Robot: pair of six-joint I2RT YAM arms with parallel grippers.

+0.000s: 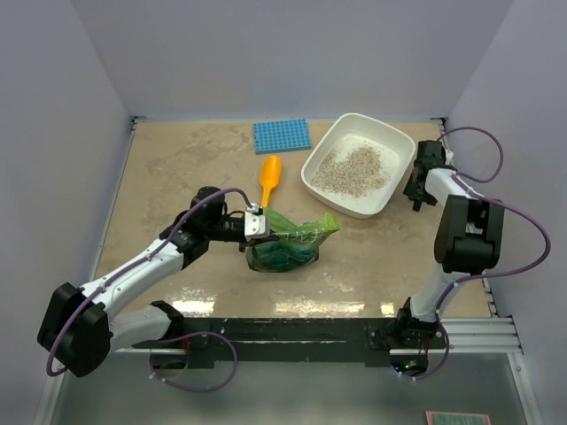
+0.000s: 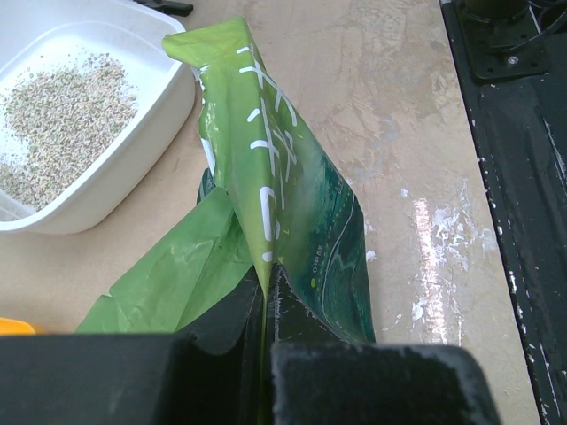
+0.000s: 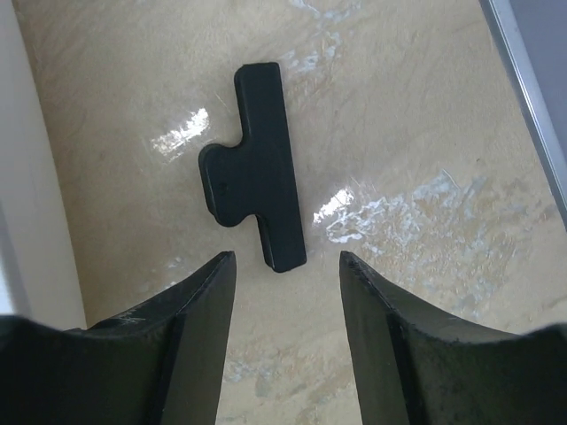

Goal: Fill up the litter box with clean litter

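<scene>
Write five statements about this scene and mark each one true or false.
1. The litter box holds a patch of clean litter. True.
2. The left gripper has its jaws shut on the green bag. True.
3. The right gripper grips the black clip. False: its jaws stand open above the clip, which lies on the table.
4. The orange scoop lies inside the litter box. False: it lies on the table outside the box, near the blue mat.
5. The blue mat lies apart from the litter box. True.
</scene>
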